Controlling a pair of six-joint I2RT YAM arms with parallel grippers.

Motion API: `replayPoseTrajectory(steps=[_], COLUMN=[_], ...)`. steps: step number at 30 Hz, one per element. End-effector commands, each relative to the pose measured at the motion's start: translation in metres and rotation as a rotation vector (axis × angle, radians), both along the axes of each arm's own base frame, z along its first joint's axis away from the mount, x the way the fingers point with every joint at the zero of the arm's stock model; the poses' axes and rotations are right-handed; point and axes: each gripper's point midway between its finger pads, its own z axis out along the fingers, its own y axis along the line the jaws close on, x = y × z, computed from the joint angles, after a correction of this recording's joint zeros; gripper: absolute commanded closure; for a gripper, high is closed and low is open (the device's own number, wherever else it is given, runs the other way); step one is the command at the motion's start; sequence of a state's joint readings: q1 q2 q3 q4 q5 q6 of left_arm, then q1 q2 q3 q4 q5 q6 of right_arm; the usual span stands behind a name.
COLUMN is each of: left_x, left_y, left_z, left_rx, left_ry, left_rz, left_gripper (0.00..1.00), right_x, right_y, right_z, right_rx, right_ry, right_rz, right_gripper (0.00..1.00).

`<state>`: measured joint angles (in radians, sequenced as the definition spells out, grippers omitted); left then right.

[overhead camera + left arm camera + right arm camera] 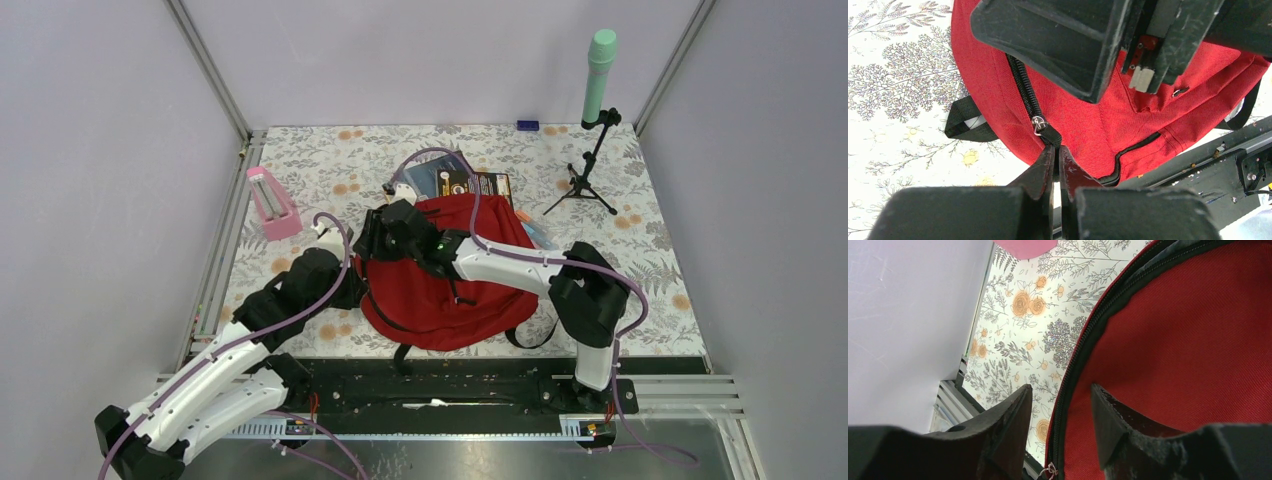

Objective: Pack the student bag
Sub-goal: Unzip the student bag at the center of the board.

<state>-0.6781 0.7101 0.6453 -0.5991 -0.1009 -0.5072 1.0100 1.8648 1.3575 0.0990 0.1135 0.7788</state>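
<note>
Left wrist view: coarse woven red student bag [1088,130] (rounded, soft) lies at 12 o'clock of the left gripper [1057,148], which is clamped on its black zipper pull [1049,134]; right gripper [1060,388] stands parted.

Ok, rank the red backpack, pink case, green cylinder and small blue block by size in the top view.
Largest: red backpack.
Then pink case and green cylinder: they look alike, and the cylinder stands raised nearer the camera, so unranked.
Smallest: small blue block.
</note>
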Motion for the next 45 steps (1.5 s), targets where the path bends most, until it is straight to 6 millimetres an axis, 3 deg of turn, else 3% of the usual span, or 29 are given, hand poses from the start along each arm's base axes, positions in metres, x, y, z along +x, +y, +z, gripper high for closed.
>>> replayPoseTrajectory(steps=[1,5,9,11,20,32,45], left_x=[0.004,0.004,0.004,0.003,-0.003,-0.015,-0.019], left_y=[-0.003,-0.004,-0.004,-0.004,-0.02,-0.033,-0.036], left_z=[0.003,0.004,0.004,0.002,-0.003,-0.014,-0.021], left_rx=[-0.02,-0.019,-0.018,-0.015,-0.1,-0.182,-0.168], left_ry=[-0.01,-0.011,-0.01,-0.004,0.035,0.085,0.102], left_rz=[0.012,0.01,0.006,0.005,-0.027,-0.052,-0.046], left_gripper=[1.0,1.0,1.0,1.0,1.0,1.0,1.0], right_x=[0.003,0.003,0.005,0.006,0.024,0.051,0.089], right_y=[0.009,0.012,0.014,0.016,0.014,0.014,-0.002], right_z=[0.006,-0.001,0.007,0.015,0.047,0.07,0.094], right_rx=[-0.028,-0.05,-0.032,-0.018,-0.016,-0.067,-0.057], right_ry=[-0.024,-0.019,-0.033,-0.052,-0.185,-0.299,-0.34], right_rz=[0.005,0.013,0.013,0.012,-0.015,-0.045,-0.12], right_gripper=[0.47,0.59,0.9,1.0,1.0,1.0,1.0])
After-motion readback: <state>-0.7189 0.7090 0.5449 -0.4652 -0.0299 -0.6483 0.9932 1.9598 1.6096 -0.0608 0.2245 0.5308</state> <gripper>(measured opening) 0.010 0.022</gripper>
